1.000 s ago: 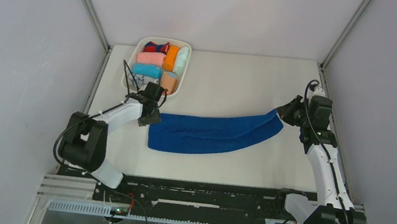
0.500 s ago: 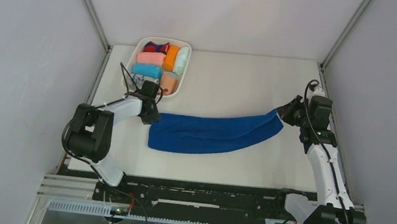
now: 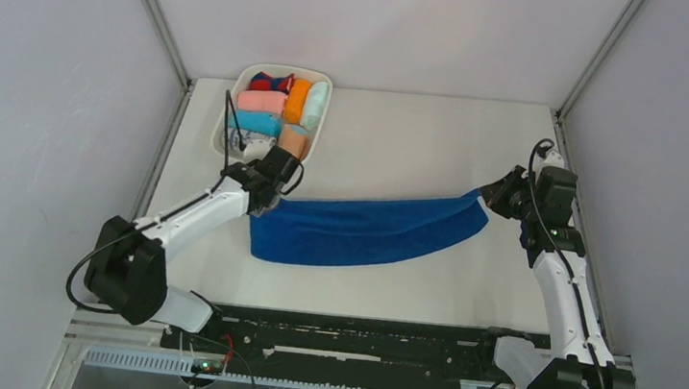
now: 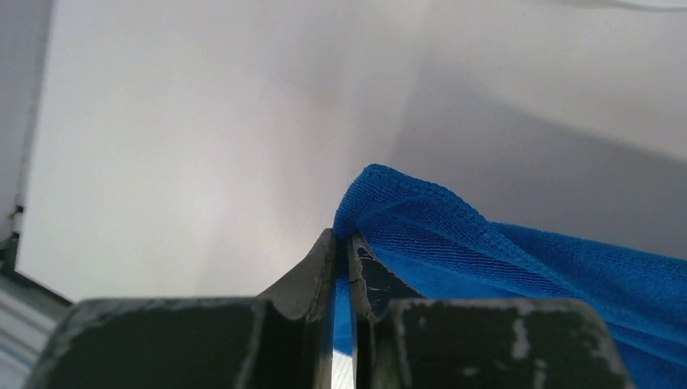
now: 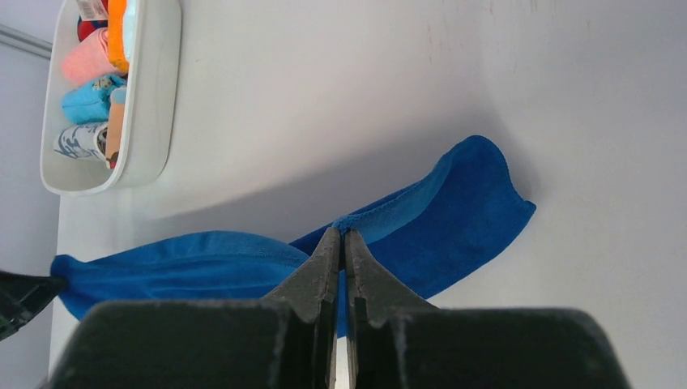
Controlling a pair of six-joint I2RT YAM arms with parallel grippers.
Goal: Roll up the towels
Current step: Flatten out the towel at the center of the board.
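Note:
The long royal-blue towel (image 3: 365,233) lies stretched across the table between my two grippers. My left gripper (image 3: 271,200) is shut on its far left corner, seen pinched between the jaws in the left wrist view (image 4: 342,237), with the towel (image 4: 502,259) trailing to the right. My right gripper (image 3: 488,202) is shut on the towel's far right edge and holds it slightly raised; the right wrist view shows that gripper (image 5: 341,235) closed on the cloth (image 5: 462,215). A small peach-orange roll (image 3: 293,141) sits in the tray's near right corner.
A white tray (image 3: 281,68) at the back left holds several rolls: pink, light-blue, orange, mint, a red-and-blue one and a white printed one. It also shows in the right wrist view (image 5: 158,97). Grey walls and frame posts enclose the table.
My left arm has swung its elbow toward the near edge and its gripper has risen a little with the towel's corner. The towel's near left end slid a little left. The right arm has not moved.

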